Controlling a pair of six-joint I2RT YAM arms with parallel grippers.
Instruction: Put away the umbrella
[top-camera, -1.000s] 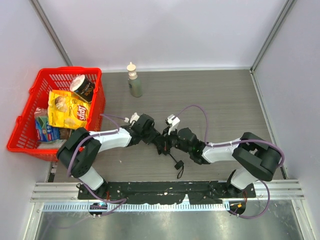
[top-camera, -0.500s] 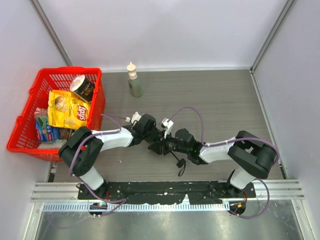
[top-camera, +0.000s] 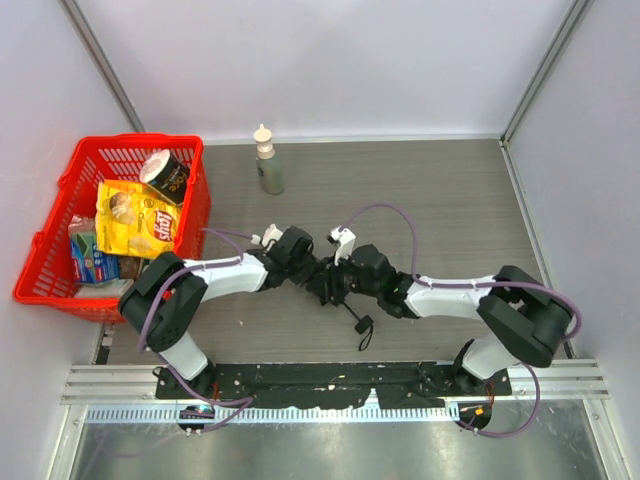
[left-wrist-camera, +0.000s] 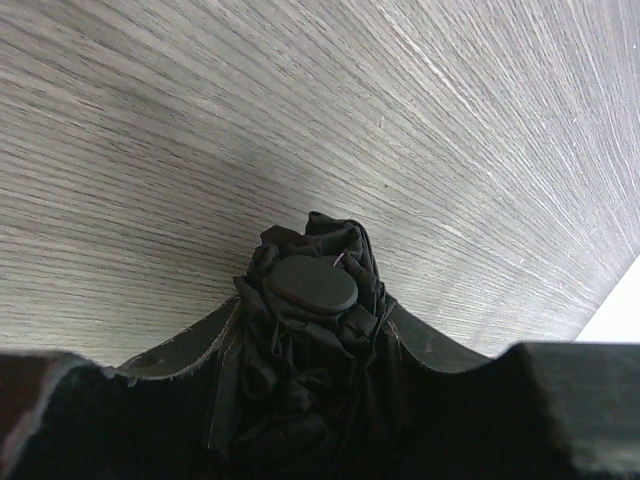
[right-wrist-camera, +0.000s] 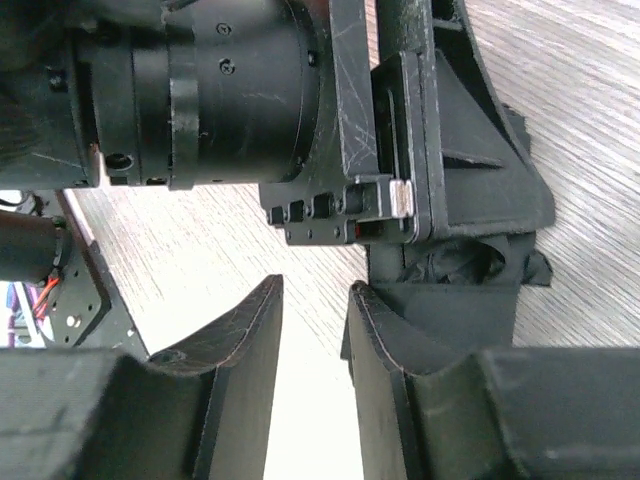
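Left gripper (top-camera: 310, 273) clamps umbrella (left-wrist-camera: 312, 286); basket (top-camera: 130, 141), bottle (top-camera: 268, 166) apart.

Left fingers (left-wrist-camera: 185, 345) grip tight; right fingers (right-wrist-camera: 240, 350) stand parted, empty.

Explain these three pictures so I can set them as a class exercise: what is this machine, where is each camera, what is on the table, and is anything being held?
The machine is two robot arms bolted at the near edge of a grey table. The wide picture looks down from above and behind them. The other two pictures come from a camera on each wrist. At the left sits a red basket holding snack packets, and a small bottle stands near the back. Between the arms is a folded black umbrella. The left tool is closed around its bunched fabric, as the left wrist picture shows. The right tool sits close beside the left one, with its jaws a little apart and nothing between them.
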